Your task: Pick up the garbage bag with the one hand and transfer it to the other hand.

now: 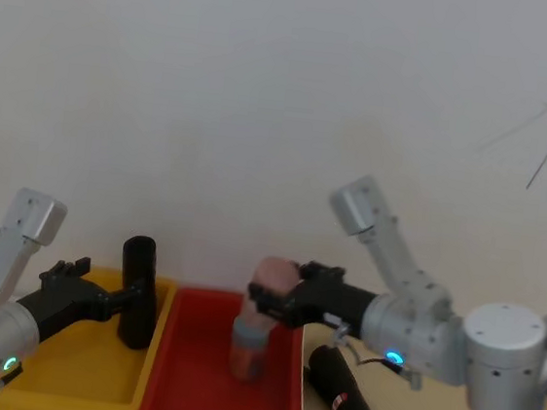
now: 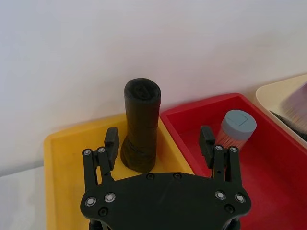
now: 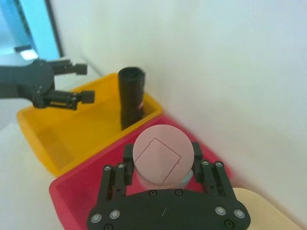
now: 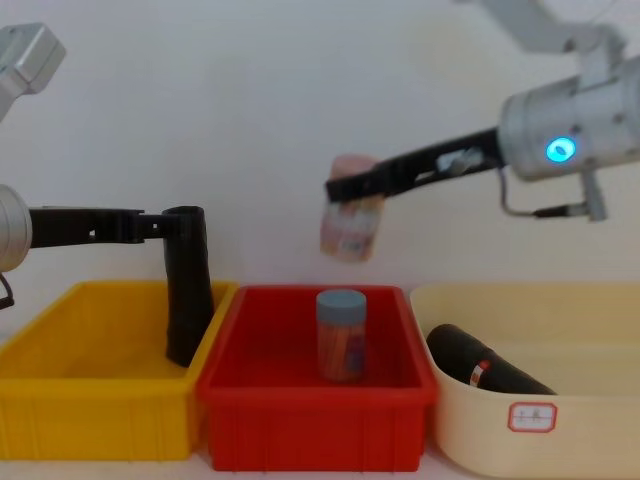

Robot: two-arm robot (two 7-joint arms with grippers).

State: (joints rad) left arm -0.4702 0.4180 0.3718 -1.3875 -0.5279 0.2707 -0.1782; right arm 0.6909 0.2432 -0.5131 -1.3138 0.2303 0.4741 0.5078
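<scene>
The garbage bag (image 4: 187, 290) is a tall black roll. It stands up straight in the yellow bin (image 4: 90, 420), in the far corner next to the red bin (image 4: 310, 430). It leans just a little.

The left claw (image 2: 159, 138) reaches in level over the yellow bin, up near the top of the roll. Its two fingers are spread wide apart. In the left wrist view, one finger (image 2: 112, 140) is just beside the roll and the other finger is well away from it, out over the red bin. The claw is not squeezing the roll.

The right claw (image 4: 340, 190) is up in the air above the red bin. It is clenched on a jar with a pink lid (image 4: 352, 228), and the jar hangs tilted under the fingers.

A jar with a blue lid (image 4: 341, 335) stands in the middle of the red bin, right below the held jar.

Another black roll (image 4: 480, 368) lies on its side in the cream bin (image 4: 560, 450), near the edge beside the red bin. It has a small red and white sticker.
</scene>
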